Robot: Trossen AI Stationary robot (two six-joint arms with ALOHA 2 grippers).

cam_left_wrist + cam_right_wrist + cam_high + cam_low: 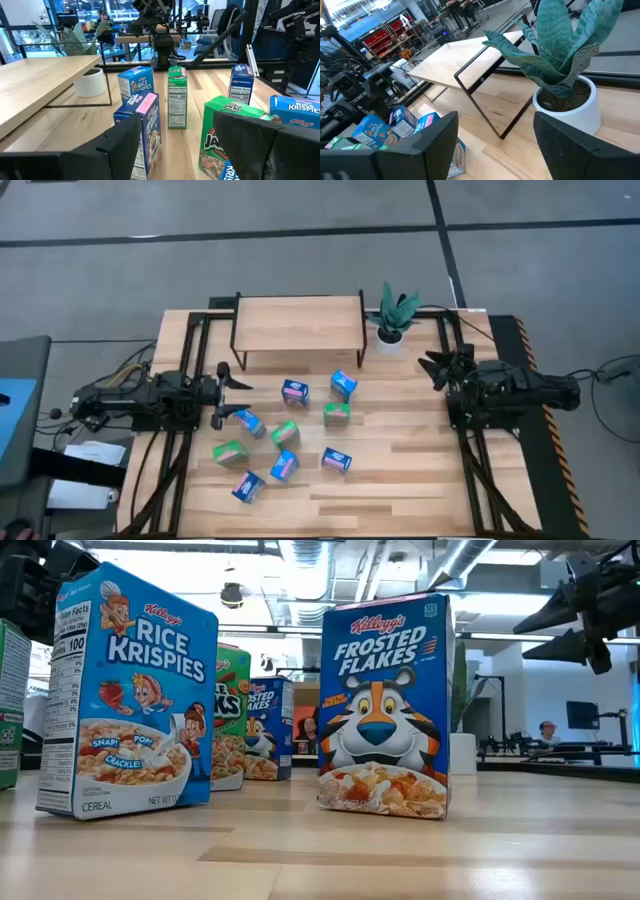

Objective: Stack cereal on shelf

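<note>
Cereal [385, 705]: Frosted Flakes, Rice Krispies labels.

From overhead I can't read any cereal [294, 391] labels; they're too small. In the low view, a green box [12, 705] at nine o'clock is cut by the edge, and Rice Krispies [125, 695] half hides another [232, 720].

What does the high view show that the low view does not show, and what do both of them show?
Only the high view shows the shelf, bare on top, the left gripper with open jaws beside the boxes, and all nine cereal boxes.

Only the low view shows the printed fronts, such as the Frosted Flakes box and the Rice Krispies box.

Both show cereal boxes standing on the table and the right gripper.
</note>
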